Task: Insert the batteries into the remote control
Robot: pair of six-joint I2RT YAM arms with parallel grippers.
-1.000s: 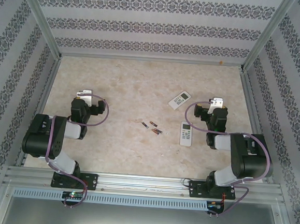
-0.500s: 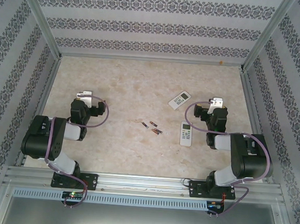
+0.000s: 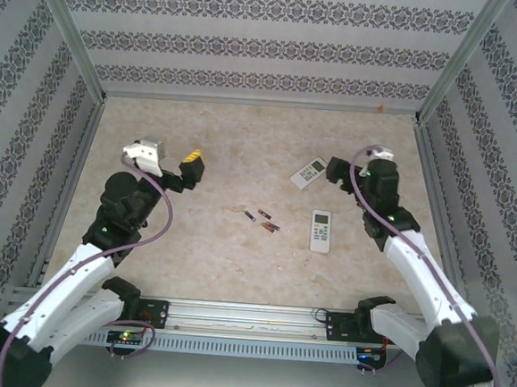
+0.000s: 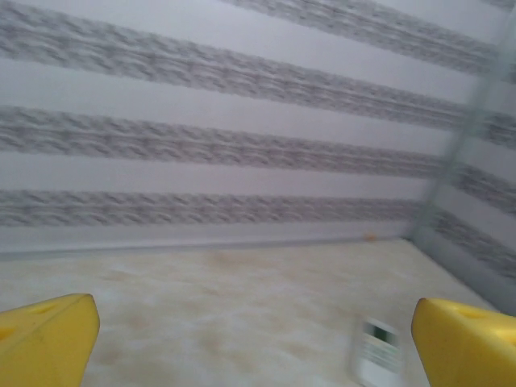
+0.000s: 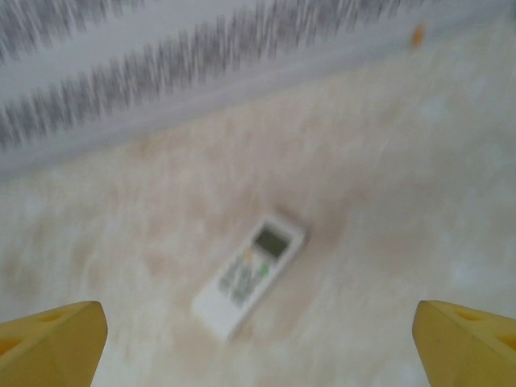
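Observation:
Two white remote controls lie right of centre: a tilted one (image 3: 309, 171) farther back and an upright one (image 3: 321, 231) nearer. Four small dark batteries (image 3: 262, 219) with reddish ends lie loose at mid-table, left of the nearer remote. My left gripper (image 3: 189, 170) hovers left of the batteries and is open, its yellow fingertips (image 4: 44, 339) wide apart with a remote (image 4: 377, 352) far ahead. My right gripper (image 3: 337, 172) is open just right of the tilted remote (image 5: 250, 274), which lies blurred ahead between its fingertips (image 5: 468, 343).
The beige table (image 3: 227, 137) is enclosed by patterned walls at the back (image 3: 270, 51) and on both sides. An aluminium rail (image 3: 249, 316) runs along the near edge. A small orange spot (image 3: 382, 106) sits at the back wall's foot.
Both arms have unfolded from their tucked pose. The left gripper rose and swung right; the right gripper reached back-left toward the tilted remote. Both stayed open.

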